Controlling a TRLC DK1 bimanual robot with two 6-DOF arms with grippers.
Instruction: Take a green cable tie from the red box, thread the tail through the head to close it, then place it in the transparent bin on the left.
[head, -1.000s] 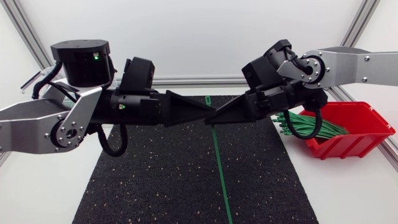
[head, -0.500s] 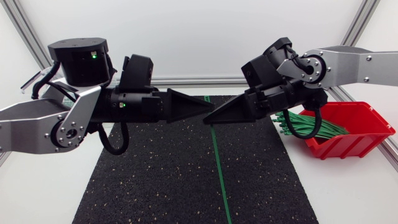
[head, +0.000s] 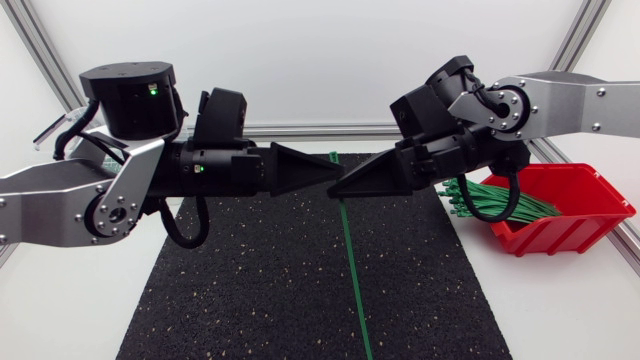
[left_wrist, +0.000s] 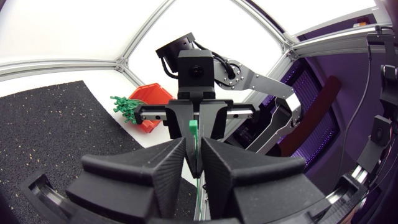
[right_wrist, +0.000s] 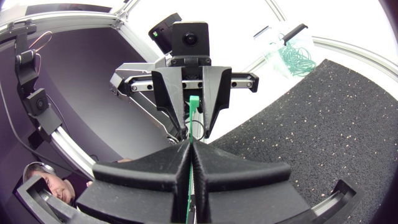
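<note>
Above the middle of the black mat (head: 250, 290) my two grippers meet tip to tip. My right gripper (head: 338, 188) (right_wrist: 188, 152) is shut on a green cable tie (head: 352, 280), whose long end hangs down to the mat. The tie's head (right_wrist: 194, 104) (left_wrist: 193, 127) sticks out past the right fingertips into the gap of my left gripper (head: 345, 178) (left_wrist: 194, 158). The left fingers (right_wrist: 171, 99) stand narrowly apart on either side of it and show no contact. The red box (head: 575, 215) (left_wrist: 149, 99) of loose green ties (head: 490, 200) sits at the right.
The transparent bin (right_wrist: 292, 53), with looped green ties in it, stands off the mat's far left corner. Aluminium frame posts (head: 40, 50) run along the table's back and sides.
My left gripper's fingers have closed in from wide to a narrow gap around the tie's head. Both gripper tips have crept slightly closer together.
</note>
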